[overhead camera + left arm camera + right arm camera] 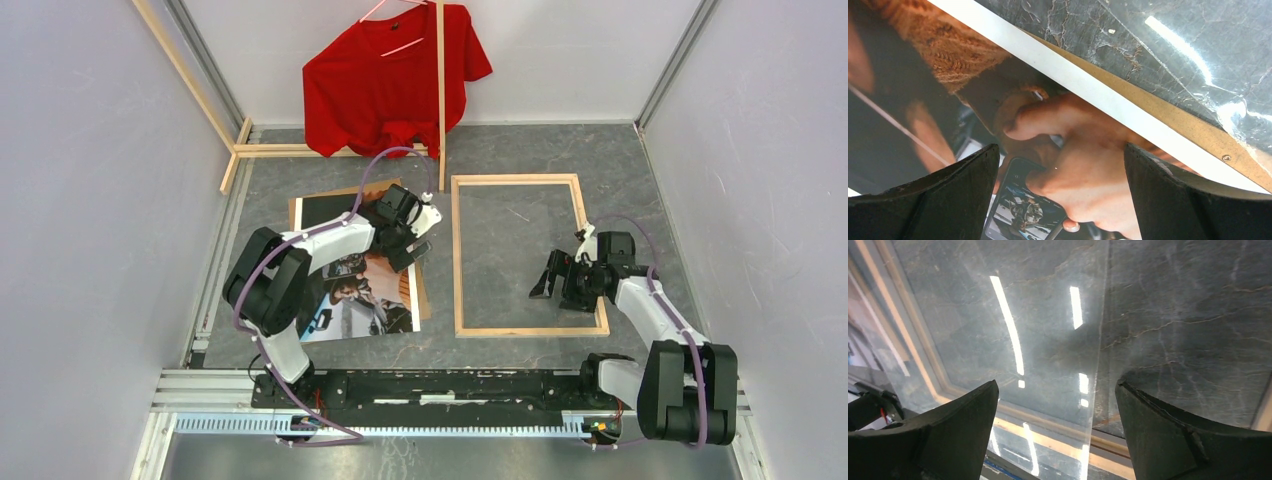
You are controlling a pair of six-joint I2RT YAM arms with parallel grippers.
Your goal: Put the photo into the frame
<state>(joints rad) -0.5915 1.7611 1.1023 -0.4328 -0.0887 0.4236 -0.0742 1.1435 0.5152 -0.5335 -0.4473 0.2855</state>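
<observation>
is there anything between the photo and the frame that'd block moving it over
Only a clear glossy sheet lies on the table strip between the photo and the frame. The open right gripper hangs over the frame's near right part, though, so it would likely need to move off first.

Right gripper (1056,385) hangs over the grey marbled tabletop (1188,315), its two dark fingers (948,435) spread wide at 7 and 5 o'clock, nothing between them. A glossy clear sheet (1038,315) fills 9 to 12 o'clock, light streaks glinting. Pale wooden rails of the frame (1058,440) run from 10 down to 6 o'clock.
</observation>
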